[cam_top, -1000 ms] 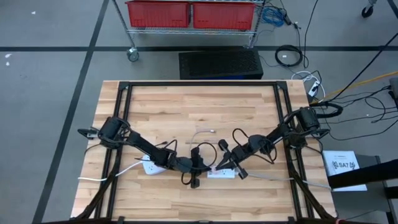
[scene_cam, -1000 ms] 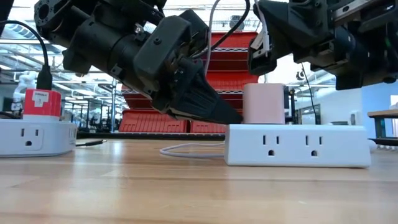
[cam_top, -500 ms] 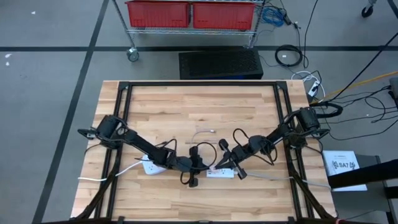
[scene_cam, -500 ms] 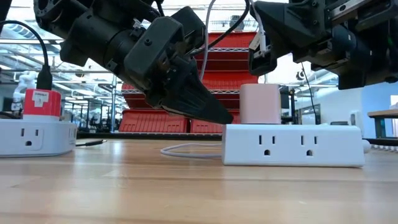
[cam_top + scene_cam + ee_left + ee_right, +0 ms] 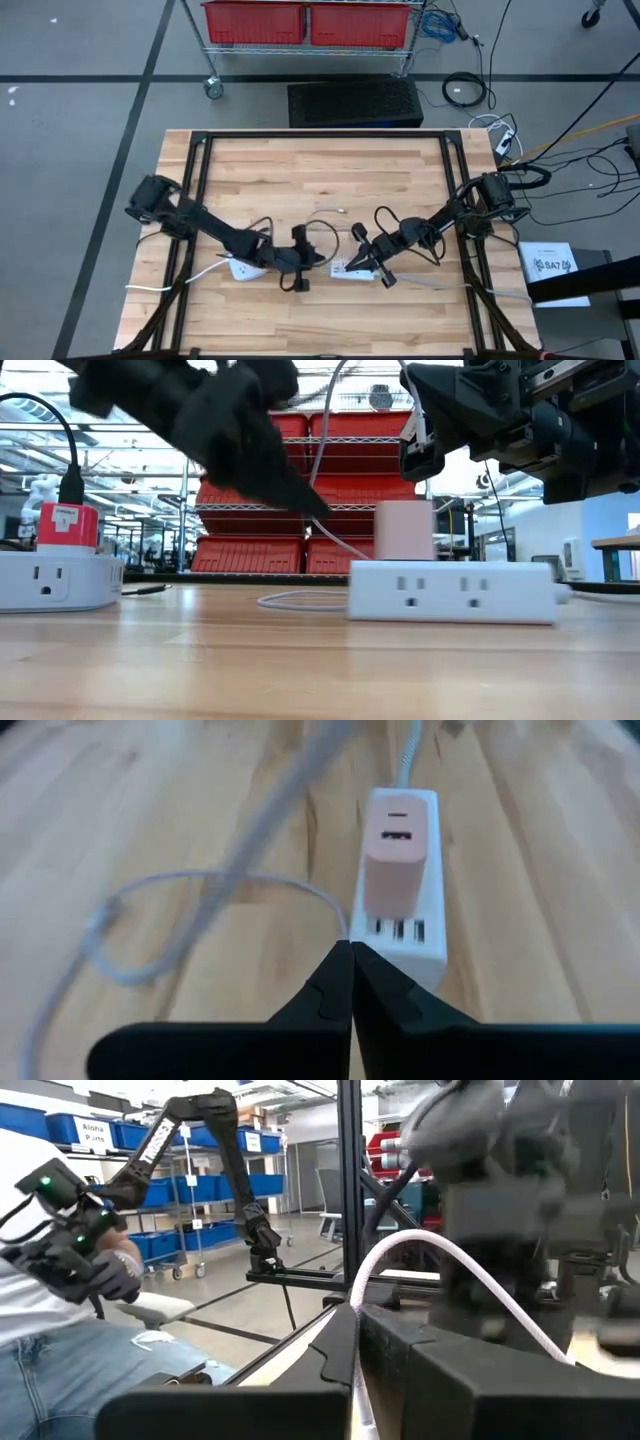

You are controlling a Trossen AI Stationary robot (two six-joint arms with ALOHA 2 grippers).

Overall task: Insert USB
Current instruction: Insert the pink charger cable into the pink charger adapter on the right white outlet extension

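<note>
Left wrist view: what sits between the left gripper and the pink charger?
Bare wood and the white power strip's USB-port end; a white cable loops alongside. The left gripper is shut; pink charger stands plugged in.

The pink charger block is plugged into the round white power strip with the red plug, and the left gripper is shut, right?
Not quite. The pink charger block sits on the long rectangular power strip, as the left wrist view shows. The left gripper is indeed shut.

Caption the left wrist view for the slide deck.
Left gripper, shut, faces a white power strip carrying a pink charger on the wooden table.
</note>
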